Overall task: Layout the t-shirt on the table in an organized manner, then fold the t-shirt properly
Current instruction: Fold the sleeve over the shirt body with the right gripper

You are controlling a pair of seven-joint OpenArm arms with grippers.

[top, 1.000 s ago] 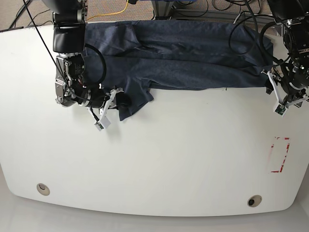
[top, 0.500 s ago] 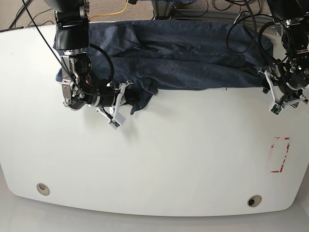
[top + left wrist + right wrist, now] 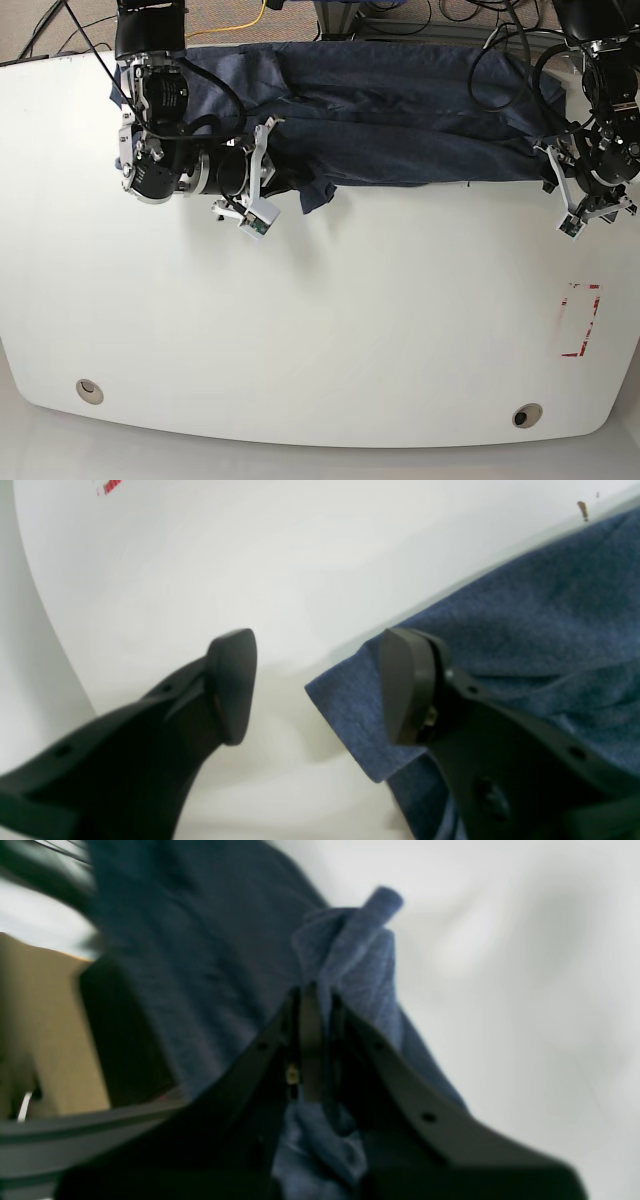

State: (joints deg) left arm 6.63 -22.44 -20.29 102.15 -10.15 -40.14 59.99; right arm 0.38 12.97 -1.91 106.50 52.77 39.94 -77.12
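The t-shirt (image 3: 400,120) lies bunched along the far edge of the table (image 3: 330,330), spanning most of its width. The right gripper (image 3: 268,172) sits at its base-view left end, seemingly pinching a fold, and the left gripper (image 3: 315,685) straddles a corner at the opposite end.

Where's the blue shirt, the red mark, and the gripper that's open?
t-shirt (image 3: 400,110), base view, middle of the cloth.
red mark (image 3: 580,320), base view, its outline.
left gripper (image 3: 317,685), left wrist view, gap between its fingertips.
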